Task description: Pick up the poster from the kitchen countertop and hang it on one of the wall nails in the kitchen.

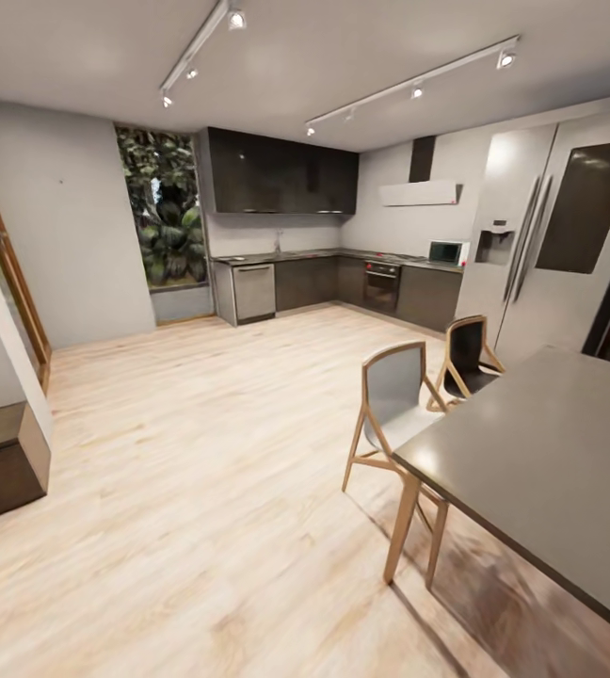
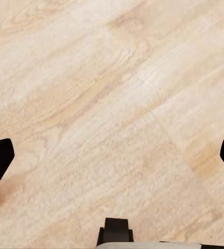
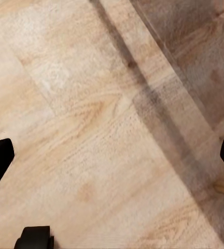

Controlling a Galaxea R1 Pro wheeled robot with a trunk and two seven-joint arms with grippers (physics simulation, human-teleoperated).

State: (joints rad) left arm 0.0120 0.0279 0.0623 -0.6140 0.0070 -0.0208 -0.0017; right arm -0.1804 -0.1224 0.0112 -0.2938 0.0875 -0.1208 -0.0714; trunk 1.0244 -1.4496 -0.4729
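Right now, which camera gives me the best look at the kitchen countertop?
The head view: the kitchen countertop runs along the far walls above dark cabinets, beyond the wooden floor. It is too distant to pick out a poster. Both wrist views look down at floor planks between open gripper fingers, showing none of the countertop.

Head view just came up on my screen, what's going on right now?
The robot is out on the wooden floor, well short of the kitchen countertop along the far wall. Both the left end effector and the right end effector are open, empty and pointed at the floor. A dining table with chairs stands to its right.
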